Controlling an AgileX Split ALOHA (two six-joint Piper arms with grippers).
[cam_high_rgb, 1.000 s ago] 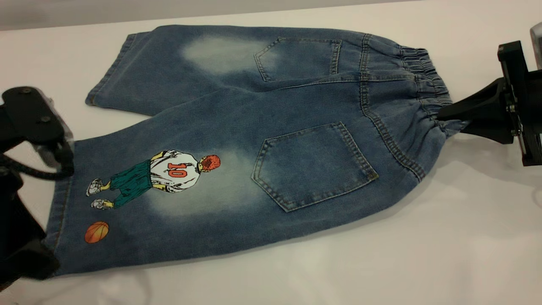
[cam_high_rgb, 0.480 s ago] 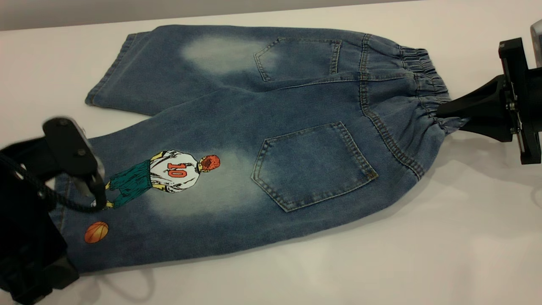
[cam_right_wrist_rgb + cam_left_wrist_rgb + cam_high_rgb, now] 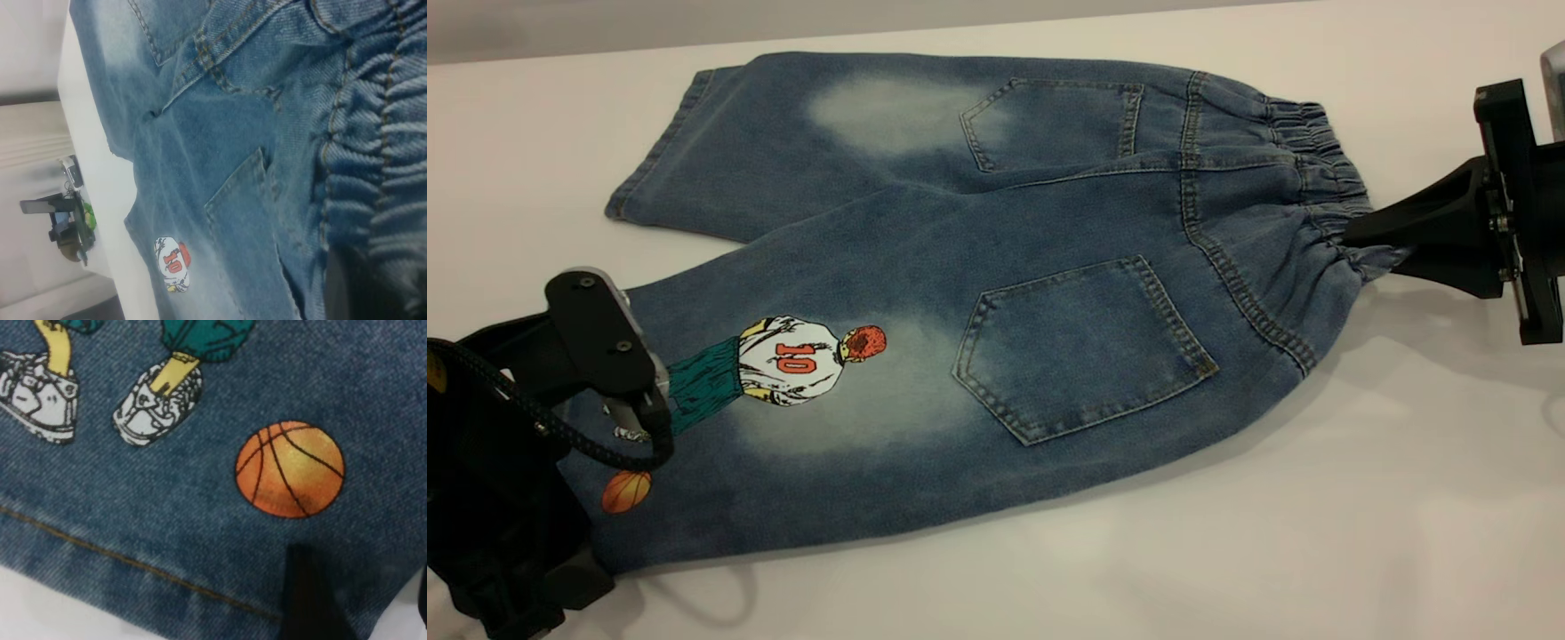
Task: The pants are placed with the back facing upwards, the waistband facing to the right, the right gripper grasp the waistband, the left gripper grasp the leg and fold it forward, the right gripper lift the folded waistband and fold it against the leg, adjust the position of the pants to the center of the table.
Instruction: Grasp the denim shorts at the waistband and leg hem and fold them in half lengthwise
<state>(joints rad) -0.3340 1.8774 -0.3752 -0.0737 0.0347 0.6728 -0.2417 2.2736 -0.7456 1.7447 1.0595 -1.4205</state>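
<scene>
As the pants lie back-up on the table, waistband at 3 o'clock clamped in the right gripper, the left gripper, grip undeterminable, has advanced onto the printed leg at 8 o'clock, readying its grasp.

"10" on the leg print

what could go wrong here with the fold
1. The right tool pinches only a small bunch of the waistband at its near end, so the denim could slip out when lifted.
2. The left tool sits at the hem of the printed leg, near the basketball print; a grip that shallow may catch one layer only.
3. The plain leg lies splayed apart, so the fold may land uneven.
</scene>
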